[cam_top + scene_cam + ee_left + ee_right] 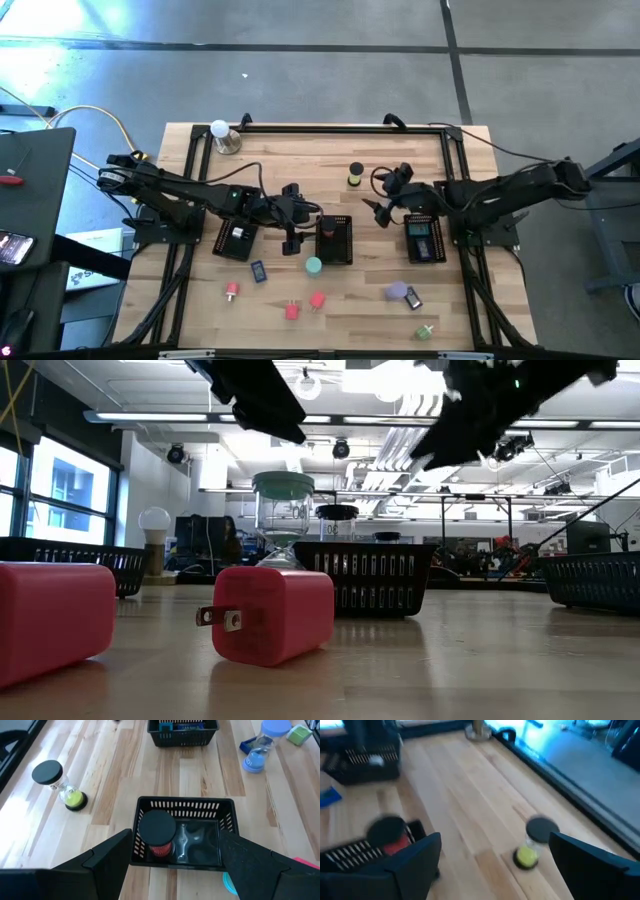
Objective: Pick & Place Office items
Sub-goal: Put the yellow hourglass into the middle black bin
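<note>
Small office items lie on the near part of the wooden table: a blue rectangle [258,271], a teal-capped piece [313,266], red and pink plug blocks [292,311] [270,612], a purple piece [397,292] and a green bit [425,331]. A red-filled hourglass with a black cap [157,832] stands inside the middle mesh tray [334,240]. My left gripper [303,215] [176,835] hovers open just left of that tray. My right gripper [380,210] [495,840] hangs open in the air between the middle tray and the right tray [425,238]. It is near a yellow-filled hourglass [355,177] [535,842].
A third mesh tray [237,240] sits under the left arm. A white ball on a metal base [220,130] stands at the far left corner. A black frame runs along the table's edges [330,126]. Bare wood lies at the far middle.
</note>
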Robot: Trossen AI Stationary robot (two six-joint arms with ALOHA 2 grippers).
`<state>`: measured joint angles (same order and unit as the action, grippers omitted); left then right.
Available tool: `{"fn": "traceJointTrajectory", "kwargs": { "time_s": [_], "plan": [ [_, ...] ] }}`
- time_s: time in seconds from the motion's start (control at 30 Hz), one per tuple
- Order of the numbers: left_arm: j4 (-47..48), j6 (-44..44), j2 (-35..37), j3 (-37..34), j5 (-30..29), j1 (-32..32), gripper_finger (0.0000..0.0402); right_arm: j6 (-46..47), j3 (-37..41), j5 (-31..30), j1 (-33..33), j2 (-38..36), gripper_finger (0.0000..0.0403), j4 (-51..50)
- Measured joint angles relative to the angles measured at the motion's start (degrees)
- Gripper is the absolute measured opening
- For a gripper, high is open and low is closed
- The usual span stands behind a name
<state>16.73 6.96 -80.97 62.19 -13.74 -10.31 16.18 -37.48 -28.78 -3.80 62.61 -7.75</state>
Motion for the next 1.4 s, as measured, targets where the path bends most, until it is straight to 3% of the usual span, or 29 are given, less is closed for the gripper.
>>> {"fn": "traceJointTrajectory", "kwargs": {
  "time_s": [0.13, 0.33, 0.53, 0.67, 0.9, 1.23, 1.4],
  "plan": [
    [0.1, 0.0, 0.0, 0.0, 0.0, 0.0, 0.0289, 0.6, 2.2, 5.2, 4.3, 0.0, 0.036, 1.4],
    [0.1, -0.9, 0.0, 0.0, 0.0, 0.4, 0.0289, 9.1, 2.9, 11.2, 6.5, 2.6, 0.036, 2.9],
    [0.0, -0.9, 0.0, 0.0, 0.0, 0.7, 0.0289, 9.3, 2.9, 5.0, 7.5, 5.0, 0.036, 5.3],
    [0.0, -0.9, 0.0, 0.0, 0.0, 0.9, 0.0289, 9.5, 2.1, 4.4, 10.8, 4.9, 0.0358, 8.0],
    [0.0, -0.7, 0.0, 0.0, 0.0, 0.8, 0.0289, 13.6, -1.8, 15.4, 17.4, 5.3, 0.035, 6.4],
    [-0.7, -0.5, 0.0, 0.0, 0.0, 1.2, 0.0289, 9.1, -5.9, 15.3, 19.5, 5.6, 0.035, 0.0],
    [-1.2, 0.4, 0.0, 0.0, 0.0, 2.0, 0.0289, 9.5, -8.4, 17.5, 22.5, 10.1, 0.035, -4.7]
  ]
}}
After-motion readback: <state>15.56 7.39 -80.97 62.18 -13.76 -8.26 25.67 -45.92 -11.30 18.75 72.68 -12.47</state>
